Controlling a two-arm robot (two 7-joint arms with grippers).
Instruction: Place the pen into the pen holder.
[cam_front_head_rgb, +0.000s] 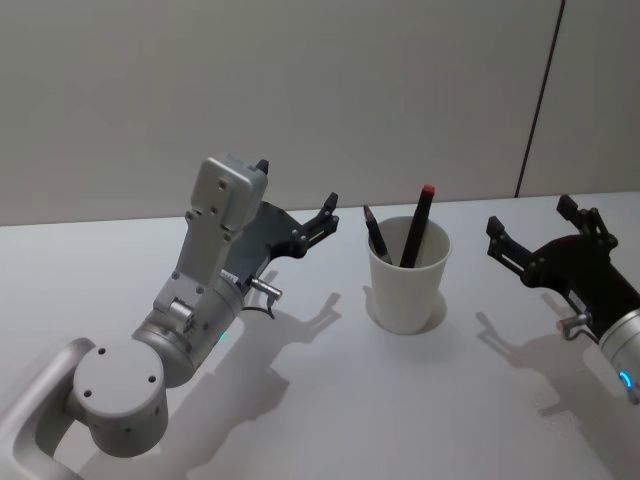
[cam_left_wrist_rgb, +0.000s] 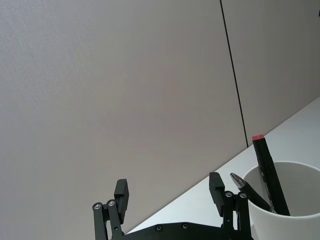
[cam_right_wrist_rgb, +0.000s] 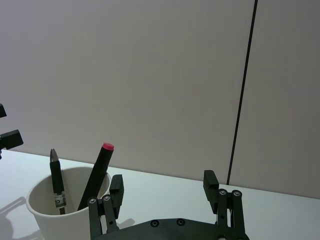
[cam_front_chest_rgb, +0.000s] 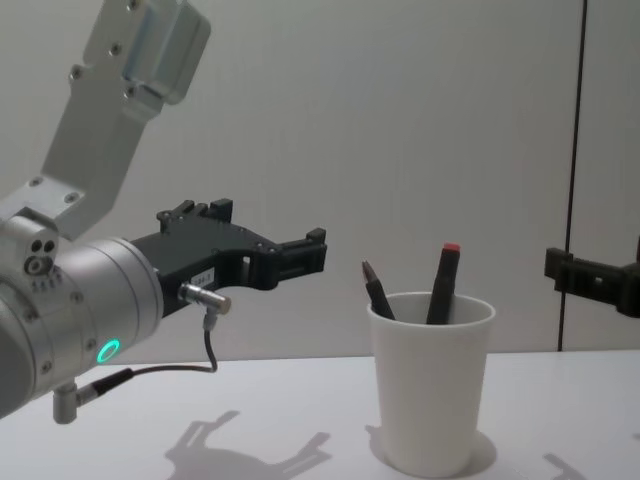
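Note:
The pen holder is a plain white paper cup standing upright on the table between my two grippers. Two pens lean inside it: a black pen with a red end and a dark pen with a pointed tip. My left gripper hovers to the left of the cup, open and holding nothing. To the cup's right, my right gripper is also open and holds nothing.
The white table runs back to a plain grey wall with a dark vertical seam at the right. The left arm's grey links stand above the table's near left.

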